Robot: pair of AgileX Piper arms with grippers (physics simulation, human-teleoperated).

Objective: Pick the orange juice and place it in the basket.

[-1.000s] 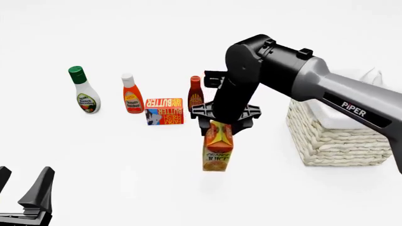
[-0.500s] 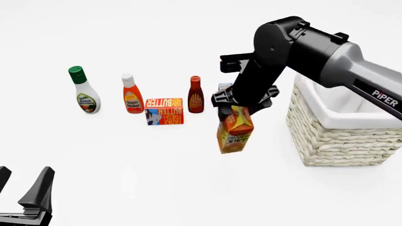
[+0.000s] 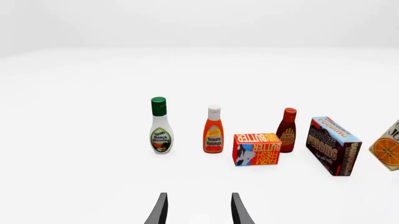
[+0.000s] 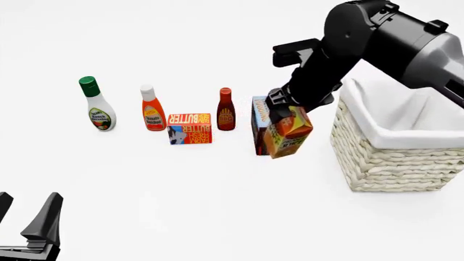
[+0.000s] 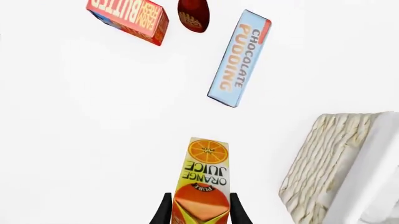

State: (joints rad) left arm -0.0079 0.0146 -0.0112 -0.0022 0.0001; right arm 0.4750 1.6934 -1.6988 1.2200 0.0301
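**Juice carton in the air, left of the basket**

Your right gripper (image 4: 288, 110) is pinching the juice carton (image 4: 288, 132) by its top, 1 finger (image 5: 164, 211) on each side of the gable. The carton hangs tilted, clear of the table (image 4: 217, 206), just left of the basket (image 4: 395, 157) and not over its rim. In the front view it overlaps the pudding box (image 4: 259, 122) behind it; can't tell if they touch, though the right wrist view shows them apart.

Your left gripper (image 4: 25, 228) sits low at the near left corner, fingers spread with nothing between them, well apart from everything.

A row of 5 items stands farther back: ranch dressing bottle (image 4: 96, 103), ketchup bottle (image 4: 151, 107), butter box (image 4: 189, 128), dark red sauce bottle (image 4: 225, 109), then the pudding box. The butter box sits slightly nearer to you than the bottles.
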